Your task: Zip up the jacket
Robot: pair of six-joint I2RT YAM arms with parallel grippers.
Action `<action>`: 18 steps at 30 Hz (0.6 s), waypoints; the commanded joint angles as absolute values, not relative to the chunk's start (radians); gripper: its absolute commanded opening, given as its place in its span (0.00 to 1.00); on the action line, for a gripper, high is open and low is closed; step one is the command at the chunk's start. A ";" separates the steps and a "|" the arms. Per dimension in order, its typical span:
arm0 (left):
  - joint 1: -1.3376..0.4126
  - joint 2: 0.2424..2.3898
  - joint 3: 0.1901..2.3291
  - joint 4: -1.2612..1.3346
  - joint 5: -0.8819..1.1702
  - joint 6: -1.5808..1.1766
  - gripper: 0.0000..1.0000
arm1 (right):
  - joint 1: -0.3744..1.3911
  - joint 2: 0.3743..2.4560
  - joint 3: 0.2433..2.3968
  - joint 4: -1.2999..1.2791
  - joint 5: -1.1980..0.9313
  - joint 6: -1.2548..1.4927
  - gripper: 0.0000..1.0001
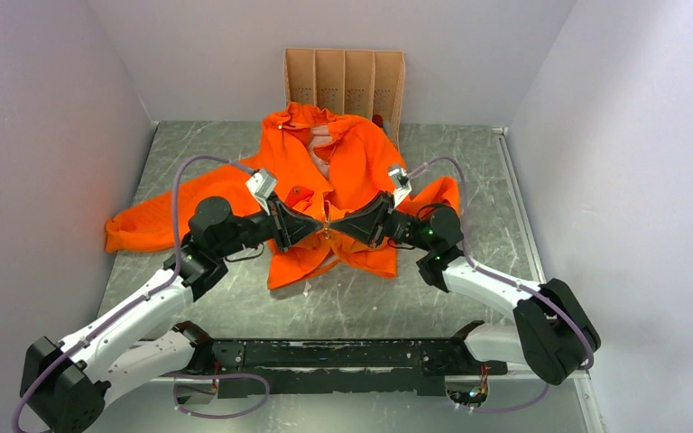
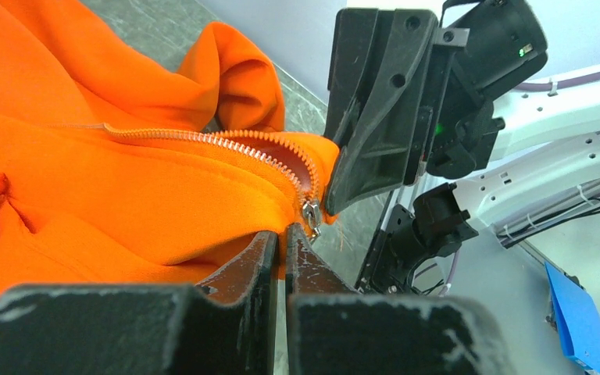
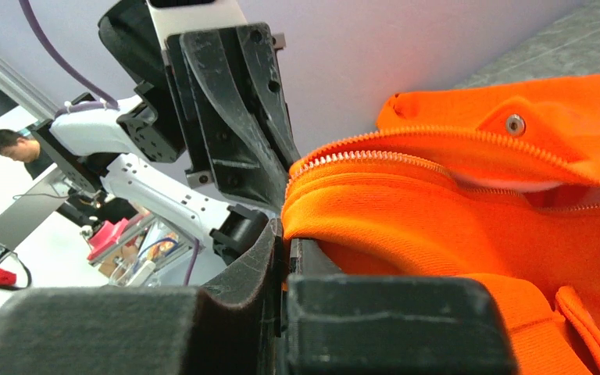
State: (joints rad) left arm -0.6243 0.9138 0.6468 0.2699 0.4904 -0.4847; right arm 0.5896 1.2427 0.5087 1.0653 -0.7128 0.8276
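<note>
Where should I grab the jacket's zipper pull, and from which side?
Probably the metal pull tab hanging at the hem of the jacket. Come from the hem side: it dangles free there, and the open teeth run away toward the collar.

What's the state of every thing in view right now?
jacket, lying front up on the table, front open, pale lining showing.
zipper, undone, rows of teeth apart; slider at the bottom end.
left gripper, jaws shut on the jacket's bottom edge.
right gripper, jaws shut on the jacket's bottom edge, facing the left one.
cardboard rack, upright behind the jacket.
</note>
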 commanded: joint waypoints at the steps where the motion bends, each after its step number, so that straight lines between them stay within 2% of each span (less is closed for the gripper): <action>1: -0.653 0.925 0.666 0.259 0.515 -0.450 0.08 | 0.595 1.209 0.559 1.075 -0.677 0.805 0.00; 18: -0.696 0.931 0.667 0.181 0.552 -0.415 0.08 | 0.594 1.153 0.584 0.927 -0.640 0.738 0.00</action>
